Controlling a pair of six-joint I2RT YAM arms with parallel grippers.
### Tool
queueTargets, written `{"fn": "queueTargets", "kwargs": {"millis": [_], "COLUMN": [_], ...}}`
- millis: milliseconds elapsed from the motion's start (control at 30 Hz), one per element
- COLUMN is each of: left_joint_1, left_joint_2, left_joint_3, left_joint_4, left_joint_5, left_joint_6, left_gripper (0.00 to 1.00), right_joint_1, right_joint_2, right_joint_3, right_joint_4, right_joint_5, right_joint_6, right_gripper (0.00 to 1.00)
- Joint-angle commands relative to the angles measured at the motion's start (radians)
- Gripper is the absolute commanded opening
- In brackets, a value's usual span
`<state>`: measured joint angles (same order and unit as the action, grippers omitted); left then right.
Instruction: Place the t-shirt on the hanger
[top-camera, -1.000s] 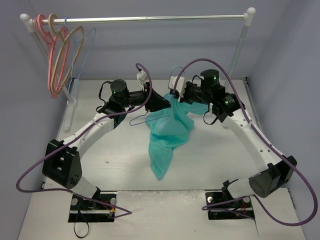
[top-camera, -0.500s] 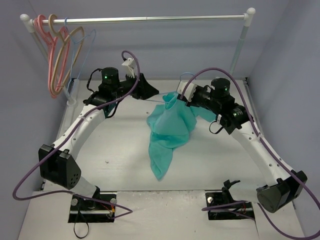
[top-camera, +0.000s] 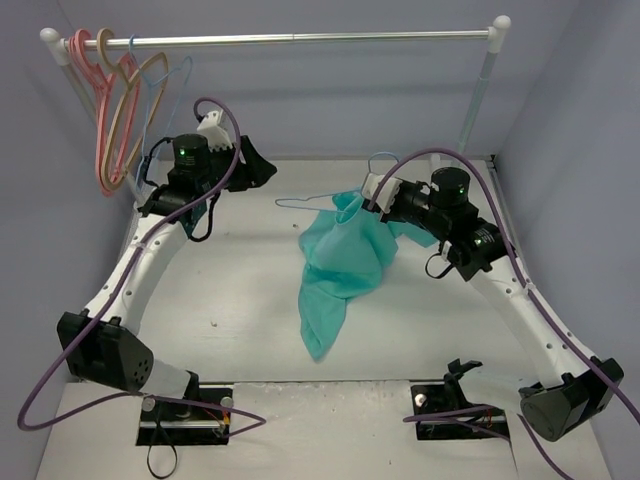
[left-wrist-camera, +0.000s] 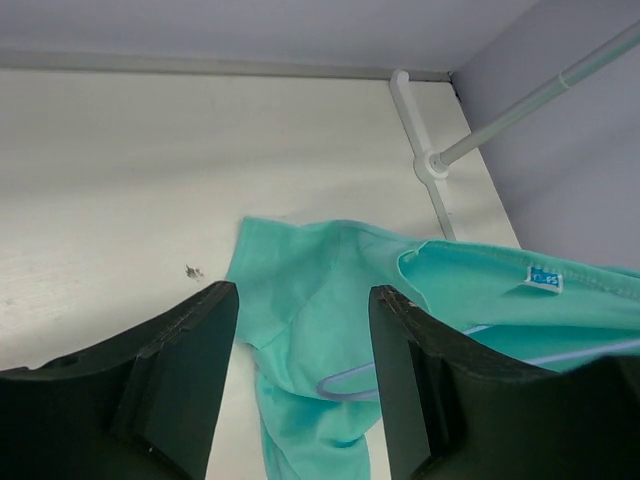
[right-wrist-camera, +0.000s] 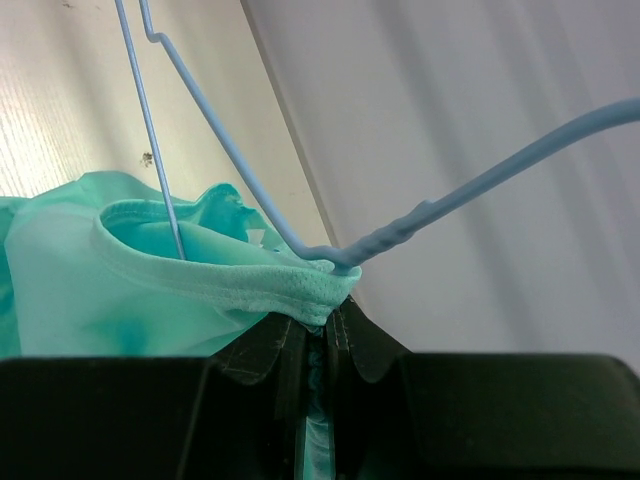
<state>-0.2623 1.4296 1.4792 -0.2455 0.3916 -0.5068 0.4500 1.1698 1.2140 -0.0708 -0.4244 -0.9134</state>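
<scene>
White table (top-camera: 240, 290), pale walls, rail (top-camera: 300, 38) at the back with spare hangers (top-camera: 125, 100) bunched at its left end. My left gripper (left-wrist-camera: 303, 292) is raised near the left rear, fingers spread and holding nothing. My right gripper (right-wrist-camera: 322, 325) is pressed together on the collar of the t-shirt (top-camera: 340, 260), which drapes from it down to mid-table. The hanger (right-wrist-camera: 500, 172) is threaded through the neck opening, its twisted neck lying just above my fingertips.
</scene>
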Motion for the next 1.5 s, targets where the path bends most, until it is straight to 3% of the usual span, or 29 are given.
{"fn": "queueTargets", "kwargs": {"millis": [0, 133, 433, 967, 1333, 1467], "left_joint_1": [-0.002, -0.011, -0.051, -0.126, -0.164, -0.198], "left_joint_2": [0.006, 0.092, 0.193, 0.385, 0.497, 0.543], "left_joint_3": [-0.075, -0.053, 0.047, 0.105, 0.119, 0.084], "left_joint_4": [0.13, 0.262, 0.295, 0.357, 0.6, 0.764], "left_joint_5": [0.053, 0.26, 0.463, 0.584, 0.708, 0.785], "left_joint_6": [-0.105, -0.165, -0.116, -0.122, -0.311, -0.43], "left_gripper": [0.54, 0.54, 0.54, 0.54, 0.54, 0.54], "right_joint_1": [-0.008, -0.008, -0.007, -0.005, -0.007, -0.007], "right_joint_2": [-0.053, -0.065, -0.098, -0.11, -0.091, -0.068], "right_joint_3": [0.009, -0.005, -0.027, 0.019, 0.028, 0.039], "right_joint_4": [0.112, 0.111, 0.106, 0.022, -0.03, -0.026], "right_joint_5": [-0.024, -0.036, -0.094, -0.181, -0.177, -0.177], "right_joint_6": [0.011, 0.027, 0.073, 0.068, 0.041, 0.03], "right_gripper": [0.0, 0.0, 0.0, 0.0, 0.0, 0.0]}}
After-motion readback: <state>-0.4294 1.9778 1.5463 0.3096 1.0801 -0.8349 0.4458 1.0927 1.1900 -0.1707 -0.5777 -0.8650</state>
